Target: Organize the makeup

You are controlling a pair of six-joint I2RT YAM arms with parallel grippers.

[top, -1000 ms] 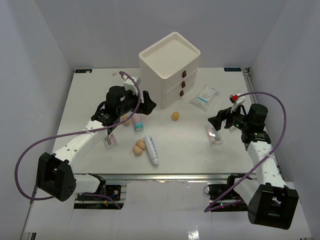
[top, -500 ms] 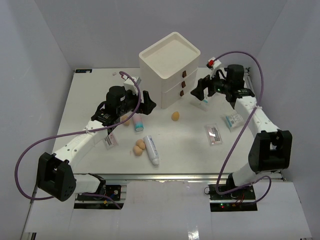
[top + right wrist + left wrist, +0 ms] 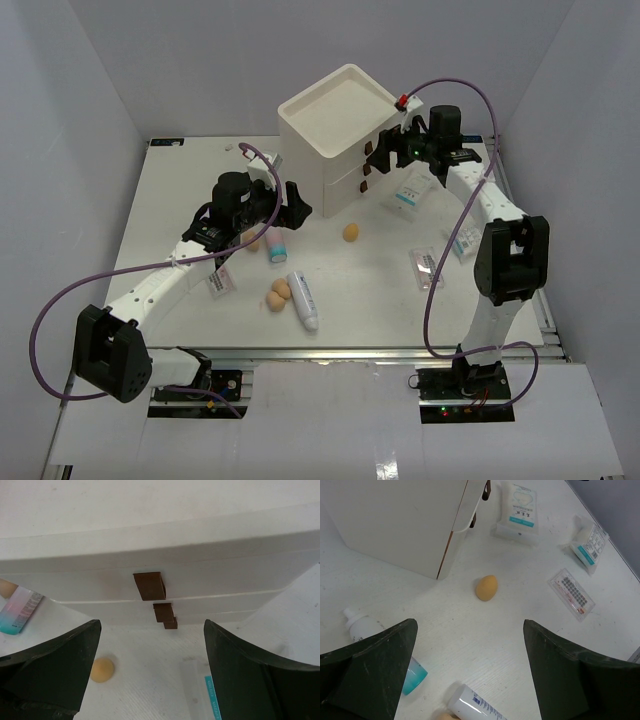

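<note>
The makeup lies scattered in front of the white drawer box [image 3: 340, 125]. A tan sponge [image 3: 351, 232] sits alone mid-table, and two more sponges [image 3: 278, 294] lie by a white tube [image 3: 303, 300]. A teal-capped tube [image 3: 275, 243] lies near my left gripper [image 3: 297, 200], which hovers open and empty above the table [image 3: 470, 670]. Sachets lie at the right [image 3: 413, 190], [image 3: 428, 268], [image 3: 465, 240]. My right gripper [image 3: 382, 155] is open and empty, facing the box's brown top handle [image 3: 149, 585] from a short distance [image 3: 151, 645].
Another sachet [image 3: 222, 282] lies beside the left forearm, and a fourth sponge [image 3: 250, 238] is partly hidden under that arm. All three drawers look closed. Grey walls enclose the table on three sides. Purple cables loop off both arms.
My right arm has swung from the near right of the table up to the front of the drawer box, still open. The left arm has not moved.
</note>
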